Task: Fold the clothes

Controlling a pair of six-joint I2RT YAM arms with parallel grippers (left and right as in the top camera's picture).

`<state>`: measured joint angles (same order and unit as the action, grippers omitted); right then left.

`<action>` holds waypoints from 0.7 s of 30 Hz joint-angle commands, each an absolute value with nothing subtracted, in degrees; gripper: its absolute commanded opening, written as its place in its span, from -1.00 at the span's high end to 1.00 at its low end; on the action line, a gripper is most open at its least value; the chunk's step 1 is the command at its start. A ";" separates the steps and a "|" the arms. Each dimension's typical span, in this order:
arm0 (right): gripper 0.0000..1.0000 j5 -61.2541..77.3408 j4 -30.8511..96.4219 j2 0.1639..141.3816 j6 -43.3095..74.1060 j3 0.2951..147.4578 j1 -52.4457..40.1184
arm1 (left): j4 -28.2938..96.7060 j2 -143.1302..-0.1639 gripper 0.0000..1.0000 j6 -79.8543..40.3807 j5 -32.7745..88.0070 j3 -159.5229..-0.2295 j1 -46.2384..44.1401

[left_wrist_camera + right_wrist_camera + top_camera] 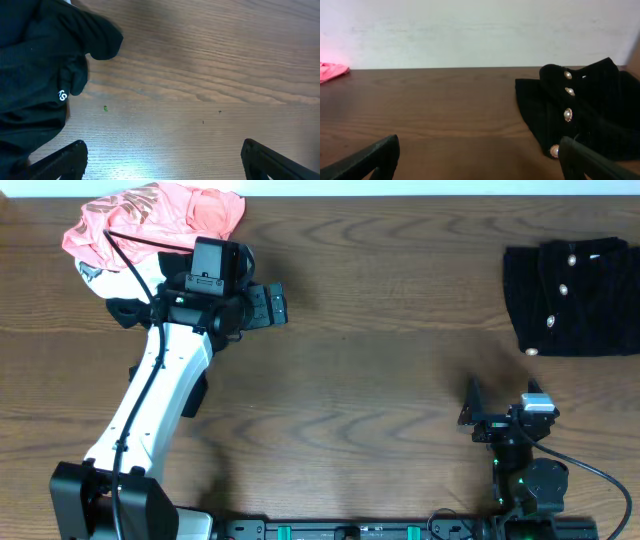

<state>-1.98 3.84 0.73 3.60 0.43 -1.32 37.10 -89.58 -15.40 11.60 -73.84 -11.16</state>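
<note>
My left gripper (164,146) and right gripper (479,141) stand spread, empty; the clothes (575,295) look folded, perhaps, 4 buttons (568,114) showing.

The black buttoned garment (590,300) lies folded flat.

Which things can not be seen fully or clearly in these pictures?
Black knit garment: overhead, right edge cuts it.
Smooth black garment: left wrist, left edge cuts it; its white mark unreadable.
Pink garment: overhead, left arm covers part.
</note>
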 commanded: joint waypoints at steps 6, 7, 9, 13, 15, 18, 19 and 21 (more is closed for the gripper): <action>-0.99 -2.55 4.08 0.34 2.70 0.30 -1.89 | 37.26 -89.93 -0.96 -15.29 11.00 -73.30 -11.33; -0.99 -2.55 4.08 0.34 2.70 0.30 -1.89 | 37.23 -89.89 -0.96 -15.31 11.00 -73.30 -11.33; -0.99 -2.55 4.08 0.34 2.70 0.30 -1.89 | 37.26 -89.45 -0.96 -15.31 11.00 -73.30 -11.33; -0.99 -2.52 4.08 0.34 2.70 0.30 -1.89 | 37.43 -86.83 -0.96 -15.09 8.86 -73.30 -11.33; -0.98 -2.55 4.08 0.34 2.70 0.30 -1.89 | 36.97 -84.99 -0.96 -15.11 5.61 -73.28 -11.33; -0.98 -2.55 4.08 0.34 2.70 0.30 -1.89 | 36.10 -81.43 -0.96 -15.09 0.84 -72.82 -11.33; -0.98 -2.55 4.08 0.34 2.70 0.30 -1.89 | 35.05 -79.55 -0.96 -15.07 -0.43 -72.18 -11.31; -0.98 -2.52 4.08 0.34 2.70 0.30 -1.89 | 29.98 -74.17 -0.96 -13.80 -1.13 -69.47 -11.29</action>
